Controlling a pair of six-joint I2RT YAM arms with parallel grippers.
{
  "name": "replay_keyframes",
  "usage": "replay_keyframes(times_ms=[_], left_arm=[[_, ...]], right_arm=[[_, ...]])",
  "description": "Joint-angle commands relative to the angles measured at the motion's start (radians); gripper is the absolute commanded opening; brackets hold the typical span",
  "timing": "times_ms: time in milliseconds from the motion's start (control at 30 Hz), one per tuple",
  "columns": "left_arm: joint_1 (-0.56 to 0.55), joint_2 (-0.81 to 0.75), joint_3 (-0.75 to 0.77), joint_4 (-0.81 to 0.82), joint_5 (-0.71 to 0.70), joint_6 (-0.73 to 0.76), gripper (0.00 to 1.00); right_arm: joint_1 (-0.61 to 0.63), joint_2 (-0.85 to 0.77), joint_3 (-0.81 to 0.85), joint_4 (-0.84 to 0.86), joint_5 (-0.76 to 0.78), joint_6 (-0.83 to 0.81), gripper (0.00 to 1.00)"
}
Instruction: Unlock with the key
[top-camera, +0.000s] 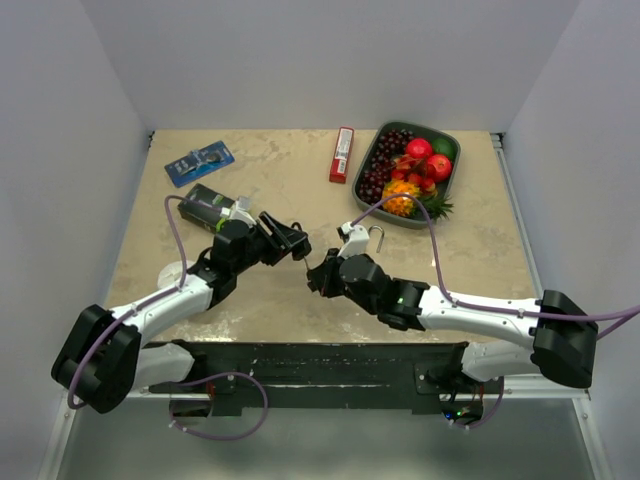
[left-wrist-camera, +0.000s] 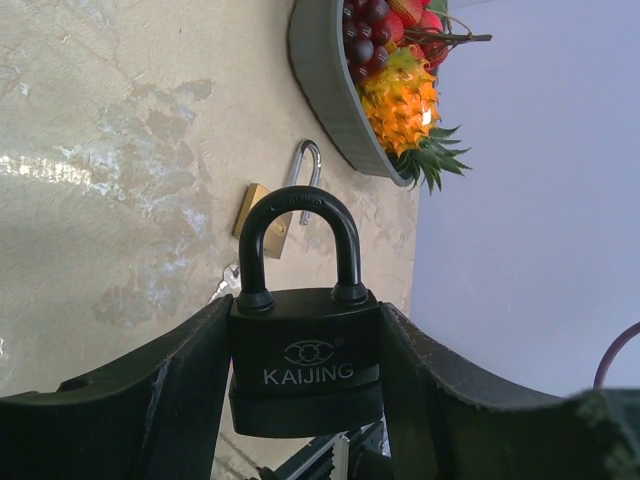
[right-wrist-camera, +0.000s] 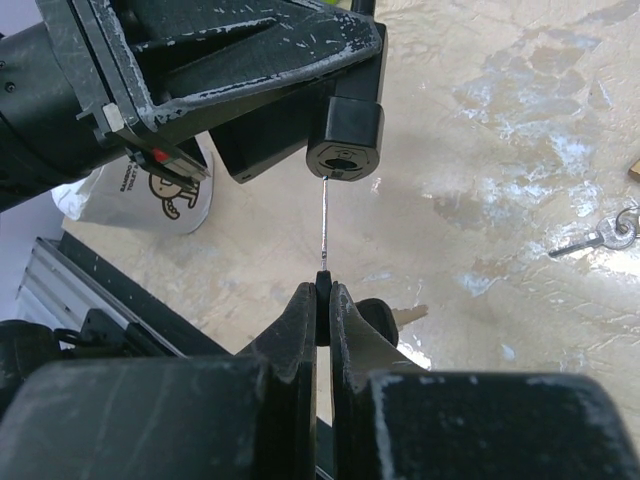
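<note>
Overhead view: two robot arms reach toward each other over a beige table (top-camera: 270, 310). The left gripper (top-camera: 292, 240) and the right gripper (top-camera: 320, 272) nearly meet at mid-table. What they carry is too dark and small to make out here. A brass padlock (top-camera: 376, 238) lies on the table just behind the right gripper. Beyond it stands a grey tray (top-camera: 452, 165) of toy fruit.

Left wrist view: a black padlock (left-wrist-camera: 305, 345) marked KAIJING stands upright, its curved shackle closed and pointing away from the camera. The left gripper's two fingers (left-wrist-camera: 150, 400) are clamped on its body, one against each side. The brass padlock lies flat on the table beyond, its silver shackle swung open. A loose spare key (left-wrist-camera: 226, 284) lies near it.

Right wrist view: the right gripper's jaws are pressed together on the head of a key (right-wrist-camera: 324, 230). Its thin blade, seen edge-on, points straight up from the fingertips. The black padlock hangs directly above, keyhole face down. The blade's tip is just short of that keyhole; it has not gone in.
</note>
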Motion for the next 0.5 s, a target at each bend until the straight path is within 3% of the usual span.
replay_keyframes(times_ms=[0, 467], left_arm=[[0.003, -0.056, 0.032, 0.082, -0.003, -0.008, 0.0], [0.003, -0.07, 0.039, 0.062, -0.006, -0.002, 0.0]], right_arm=[[-0.01, 0.005, 0.042, 0.021, 0.044, -0.005, 0.0], [-0.034, 0.026, 0.054, 0.062, 0.0, -0.034, 0.0]])
